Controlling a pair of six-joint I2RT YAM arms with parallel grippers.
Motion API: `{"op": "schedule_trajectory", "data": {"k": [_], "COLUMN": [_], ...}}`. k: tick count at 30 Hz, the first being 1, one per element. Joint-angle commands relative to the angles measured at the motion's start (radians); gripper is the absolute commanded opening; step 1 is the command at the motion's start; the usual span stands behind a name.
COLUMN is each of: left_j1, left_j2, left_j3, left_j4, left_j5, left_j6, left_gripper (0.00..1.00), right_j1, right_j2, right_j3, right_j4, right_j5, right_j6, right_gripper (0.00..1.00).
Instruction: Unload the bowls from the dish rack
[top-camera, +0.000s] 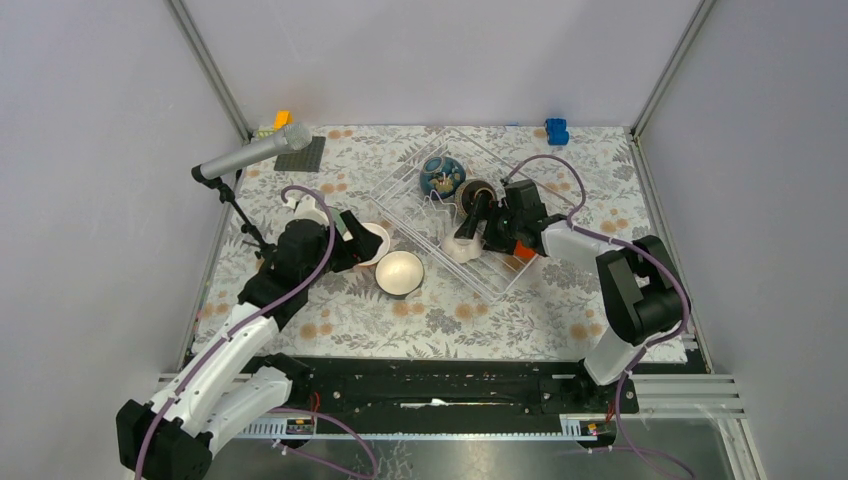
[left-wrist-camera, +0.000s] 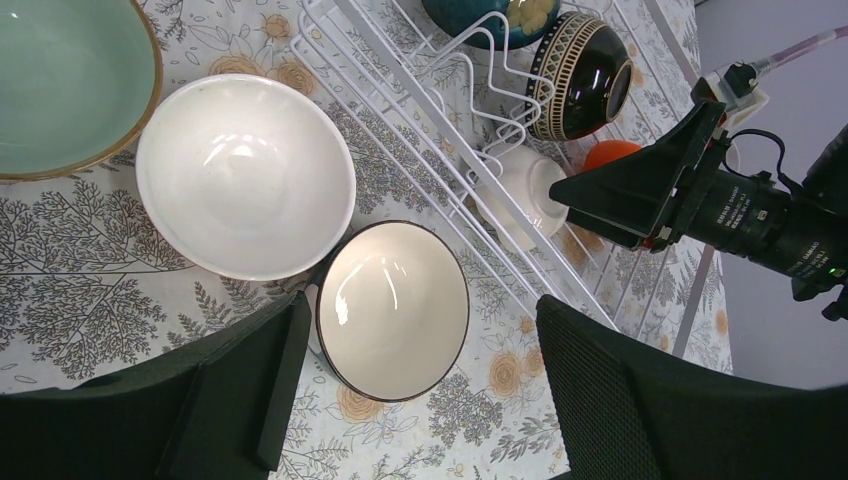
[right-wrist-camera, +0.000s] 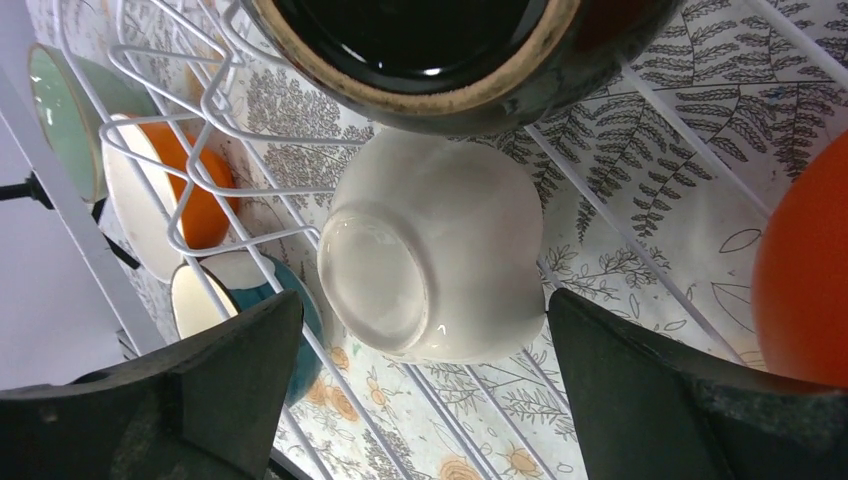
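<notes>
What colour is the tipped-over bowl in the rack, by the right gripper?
Creamy white, with no pattern. The bowl shows best in the right wrist view.

left arm (top-camera: 215, 368): white links, black joints | right arm (top-camera: 640, 292): same | cables (top-camera: 548, 157): purple (one per arm)

The rack (top-camera: 413, 165) sits toward the table's far edge, holding blue (left-wrist-camera: 480, 15), brown (left-wrist-camera: 585, 75), orange (left-wrist-camera: 610, 153) and tipped small white (left-wrist-camera: 520, 195) bowls. Cream (left-wrist-camera: 393, 310), wide white (left-wrist-camera: 245, 175) and green (left-wrist-camera: 60, 80) bowls stand upright to its left.

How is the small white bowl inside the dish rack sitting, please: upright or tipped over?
Tipped over: the white bowl lies in the dish rack with its foot ring facing the right wrist camera.
</notes>
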Motion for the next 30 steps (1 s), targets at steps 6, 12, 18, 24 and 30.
{"op": "schedule_trajectory", "data": {"k": [6,12,18,24,30], "left_j1": [0.004,0.004,0.004,0.004,0.004], "left_j2": [-0.014,-0.012,-0.017,-0.016,-0.032], "left_j3": [0.014,0.014,0.013,0.015,0.021], "left_j4": [0.029,0.032,0.032,0.031,0.017], "left_j5": [-0.02,-0.022,-0.027,-0.024,-0.039], "left_j6": [0.011,0.011,0.014,0.012,0.018], "left_gripper": [0.89,0.89,0.89,0.89,0.89], "right_j1": [-0.004,-0.006,-0.009,-0.016,-0.038], "right_j2": [0.048,0.063,0.018,-0.002,-0.023], "right_j3": [-0.032,-0.015,-0.07,-0.114,-0.151], "right_j4": [0.102,0.088,0.115,0.217,0.346], "right_j5": [-0.007,0.023,0.087,0.022,-0.101], "right_j6": [0.121,0.193,0.281,0.293,0.29], "right_gripper": [1.0,1.0,0.99,0.79,0.67]}}
